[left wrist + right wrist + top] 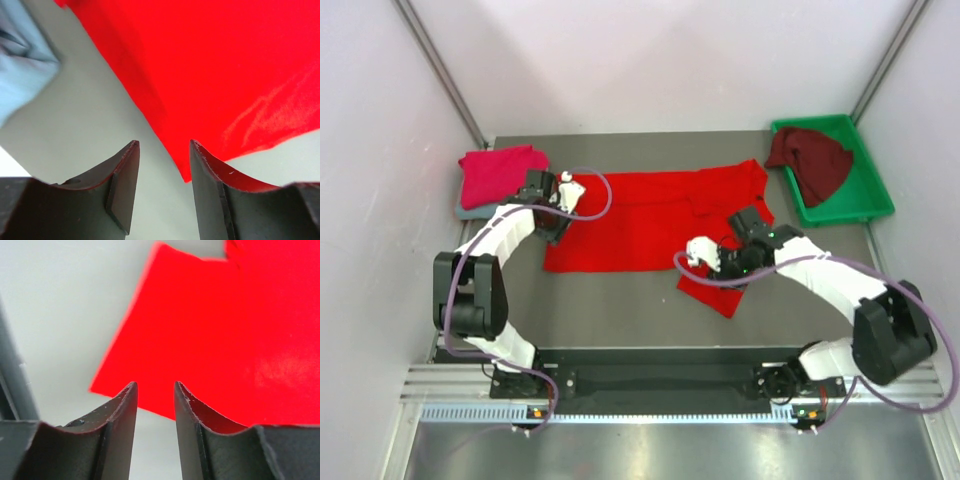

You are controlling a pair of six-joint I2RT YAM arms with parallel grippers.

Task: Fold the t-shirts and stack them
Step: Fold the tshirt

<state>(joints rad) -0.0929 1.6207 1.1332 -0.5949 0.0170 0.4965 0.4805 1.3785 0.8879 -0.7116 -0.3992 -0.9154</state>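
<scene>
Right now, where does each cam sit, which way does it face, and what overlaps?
Top external: above and behind the bases, looking down on the table; left arm and right arm show.
Left wrist: on the left gripper, facing the edge of the red t-shirt; own fingers show.
Right wrist: on the right gripper, facing the same shirt's corner; own fingers show.
Shared: all three see the red t-shirt.

A green plastic tray (pixel 865 198) sits at the far right corner of the dark grey table (pixel 620 310), turned a little askew to the table's edge (it is a shallow one, with a raised rim). White wall panels (pixel 660 60) close in the far side and both flanks, with a slanting metal post (pixel 440 70) at each far corner. An aluminium rail (pixel 430 385) runs along the near edge.
</scene>
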